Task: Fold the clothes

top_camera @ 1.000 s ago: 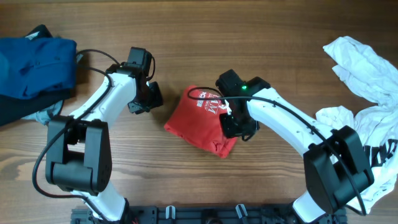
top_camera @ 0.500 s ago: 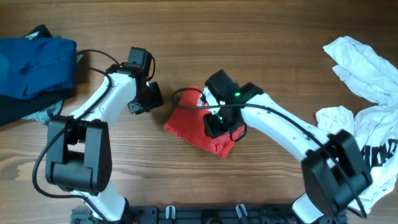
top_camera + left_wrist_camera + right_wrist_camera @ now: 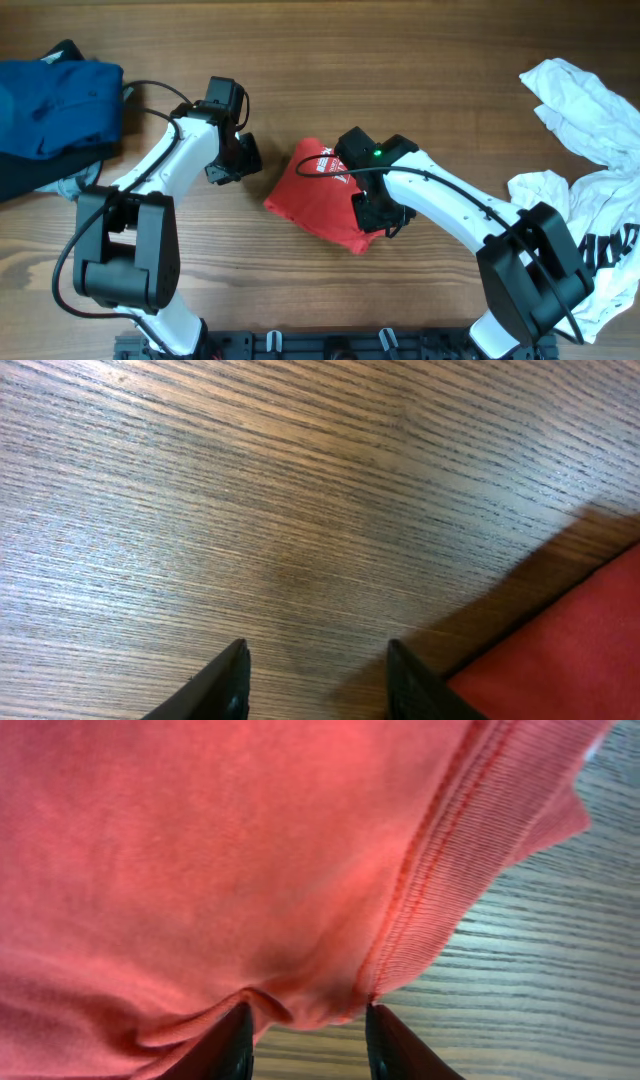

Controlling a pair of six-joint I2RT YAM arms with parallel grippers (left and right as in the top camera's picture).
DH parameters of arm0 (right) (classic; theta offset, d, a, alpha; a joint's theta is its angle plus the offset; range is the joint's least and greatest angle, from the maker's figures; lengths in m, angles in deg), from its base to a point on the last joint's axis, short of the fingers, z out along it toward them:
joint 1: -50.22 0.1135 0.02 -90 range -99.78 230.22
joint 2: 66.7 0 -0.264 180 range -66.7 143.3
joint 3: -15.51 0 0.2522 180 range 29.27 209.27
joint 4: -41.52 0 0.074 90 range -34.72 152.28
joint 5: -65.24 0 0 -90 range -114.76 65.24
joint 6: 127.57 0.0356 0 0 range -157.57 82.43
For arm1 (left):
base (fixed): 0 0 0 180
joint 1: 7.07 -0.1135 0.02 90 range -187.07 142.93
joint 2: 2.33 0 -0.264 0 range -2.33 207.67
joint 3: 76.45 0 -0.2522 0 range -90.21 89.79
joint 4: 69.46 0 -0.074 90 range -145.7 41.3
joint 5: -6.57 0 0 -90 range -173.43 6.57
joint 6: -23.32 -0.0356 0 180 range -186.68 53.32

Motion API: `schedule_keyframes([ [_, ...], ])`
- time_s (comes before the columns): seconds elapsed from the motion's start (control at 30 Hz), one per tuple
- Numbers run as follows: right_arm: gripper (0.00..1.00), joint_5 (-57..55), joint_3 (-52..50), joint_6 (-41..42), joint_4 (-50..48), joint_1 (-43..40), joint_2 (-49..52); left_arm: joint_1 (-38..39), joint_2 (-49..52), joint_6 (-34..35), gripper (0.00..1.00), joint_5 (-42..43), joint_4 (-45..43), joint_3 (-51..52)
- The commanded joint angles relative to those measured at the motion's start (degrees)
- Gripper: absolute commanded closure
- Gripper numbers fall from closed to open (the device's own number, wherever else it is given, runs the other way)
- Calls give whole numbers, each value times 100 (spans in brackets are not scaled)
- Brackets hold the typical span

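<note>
The red T-shirt (image 3: 318, 195) lies folded into a small packet at the table's middle, its white lettering showing at the top. My right gripper (image 3: 382, 212) is low over the packet's right edge. In the right wrist view the red cloth (image 3: 250, 850) fills most of the frame and its hemmed edge bulges between the tips of the right gripper (image 3: 305, 1012), whose jaws stand apart with wood showing between them. My left gripper (image 3: 236, 160) hovers open over bare wood just left of the shirt; a corner of the red shirt (image 3: 570, 650) shows beside the left gripper (image 3: 315, 652).
A blue shirt (image 3: 55, 100) lies bunched on a dark one (image 3: 30, 175) at the far left. Crumpled white shirts (image 3: 585, 95) with black lettering (image 3: 610, 245) lie along the right edge. Bare wooden table (image 3: 300, 60) stretches behind the arms.
My right arm shifted a little left over the red shirt, then came back to its right edge. The left arm has stayed put.
</note>
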Motion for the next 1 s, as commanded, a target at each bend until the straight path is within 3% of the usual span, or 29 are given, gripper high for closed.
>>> schedule_keyframes([
  [0.0, 65, -254, 11, 765, -13, 0, -142, -20, -66, -328, 57, 28, 9, -245],
  [0.1, 62, -352, 83, 964, -466, -175, -962, -17, -278, -612, 54, 577, -127, -678],
  [0.23, 59, -710, 83, 966, -332, -970, -1331, 22, -275, -605, 54, 2686, -81, -750],
  [0.3, 59, -684, 83, 946, -269, -1449, -1331, 175, -275, -610, 54, 2747, -76, -748],
  [0.43, 59, -682, 83, 699, -262, -1862, -1331, 782, -205, -918, 59, 2481, -33, -741],
  [0.53, 59, -568, 83, 675, -262, -1864, -1331, 1375, -13, -1239, 59, 1687, -44, -737],
  [0.73, 58, -551, 81, 667, -192, -1864, -1331, 1635, 817, -1255, 60, 752, -142, -732],
  [0.83, 58, -551, 83, 664, -164, -1864, -1331, 1574, 1165, -664, 70, -531, 101, -732],
  [0.97, 58, -555, 83, 664, -133, -1864, -1331, 966, 1147, 79, 71, -787, 431, -732],
])
